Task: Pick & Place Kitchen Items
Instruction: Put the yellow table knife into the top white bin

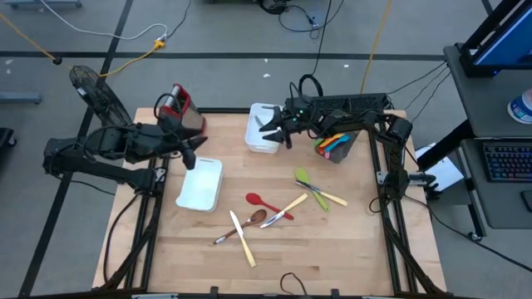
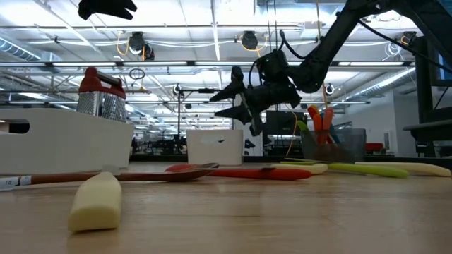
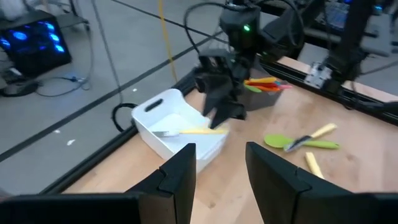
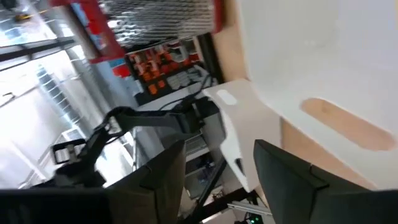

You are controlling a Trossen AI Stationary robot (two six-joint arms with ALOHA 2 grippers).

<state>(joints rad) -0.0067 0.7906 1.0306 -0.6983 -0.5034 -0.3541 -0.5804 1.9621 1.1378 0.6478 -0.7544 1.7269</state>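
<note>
The right gripper (image 1: 272, 126) hangs just above the white bin (image 1: 259, 141) at the far edge of the table, its fingers spread apart with nothing between them. A yellow-handled utensil (image 3: 186, 131) lies inside that bin, directly under the gripper, so this looks like the end of a drop-off. The left gripper (image 1: 188, 146) moves near the far end of the white tray (image 1: 201, 184), on the bin's left, fingers apart and empty. The remaining utensils lie on the table nearer than the bin: a red spoon (image 1: 263, 203), a wooden spoon (image 1: 243, 226), cream knives (image 1: 243, 240) and a green spatula (image 1: 308, 186). A grey container (image 1: 339, 146) holding coloured utensils stands to the bin's right. Next, I judge, the right arm must draw back to the right while the left arm reaches for another loose utensil.
</note>
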